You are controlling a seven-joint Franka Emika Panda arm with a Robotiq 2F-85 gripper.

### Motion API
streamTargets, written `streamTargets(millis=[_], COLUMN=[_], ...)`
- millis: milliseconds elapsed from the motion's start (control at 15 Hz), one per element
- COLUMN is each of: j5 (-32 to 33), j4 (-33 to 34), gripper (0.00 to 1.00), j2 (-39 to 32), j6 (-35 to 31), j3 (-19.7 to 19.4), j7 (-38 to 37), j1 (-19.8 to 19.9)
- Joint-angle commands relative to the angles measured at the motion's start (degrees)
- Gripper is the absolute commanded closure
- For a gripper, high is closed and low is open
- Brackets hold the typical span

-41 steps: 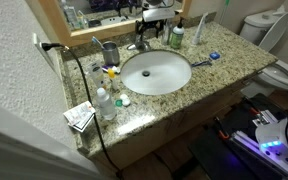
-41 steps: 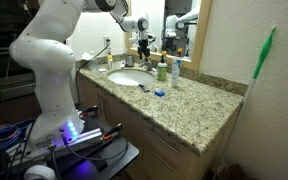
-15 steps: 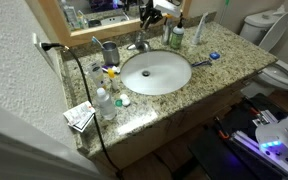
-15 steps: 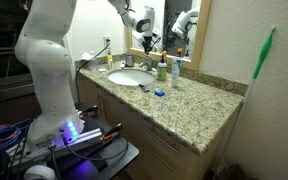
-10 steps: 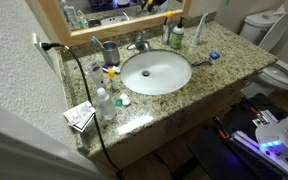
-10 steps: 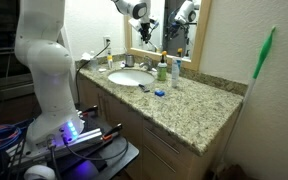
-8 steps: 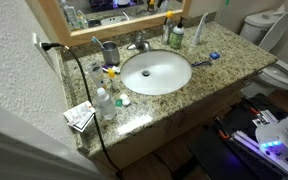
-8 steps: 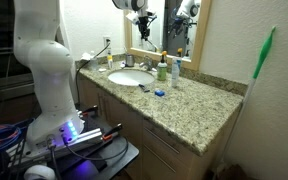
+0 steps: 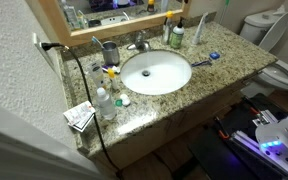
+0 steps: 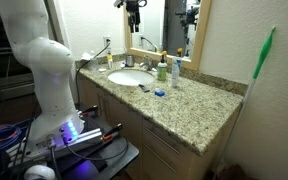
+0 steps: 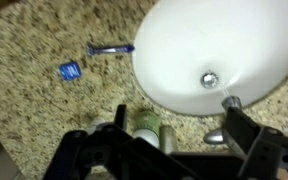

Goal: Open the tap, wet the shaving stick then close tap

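The shaving stick lies flat on the desk, just beside the rim of the basin and free of any grip. In the wrist view the shaving stick shows its long axis running roughly across the frame, one end toward the basin. A small blue item lies near it, apart from it.

The tap stands at the back edge of the basin; a thin stream of water is running from it. A green bottle stands beside the tap.

The hand hangs high above the tap, well clear of the desk. In the wrist view the hand is spread wide and holds nothing.

From the hand, the shaving stick lies forward and to one side, away from the mirror wall and past the bottle. The fingers' closing line appears roughly parallel to the handle, so a pick-up would likely call for a wrist turn before descent.
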State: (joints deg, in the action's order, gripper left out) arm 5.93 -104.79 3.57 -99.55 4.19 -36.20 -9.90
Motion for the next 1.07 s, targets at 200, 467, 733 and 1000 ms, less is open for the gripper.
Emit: streamTargets(millis=[200,467,733,1000], j5=[-0.58,-0.51,-5.96,-5.03], j4=[-3.04,-3.45,-6.23,-5.02], gripper=[0.00,0.00,0.00,0.00], j2=[5.40,3.76,3.87,3.34], j6=[10.10,10.22,9.28,9.97], j3=[1.70,-0.22,-4.75,-4.71], j7=[5.56,-2.21,-3.24,-2.65], j1=[2.26,5.07,9.78,10.63])
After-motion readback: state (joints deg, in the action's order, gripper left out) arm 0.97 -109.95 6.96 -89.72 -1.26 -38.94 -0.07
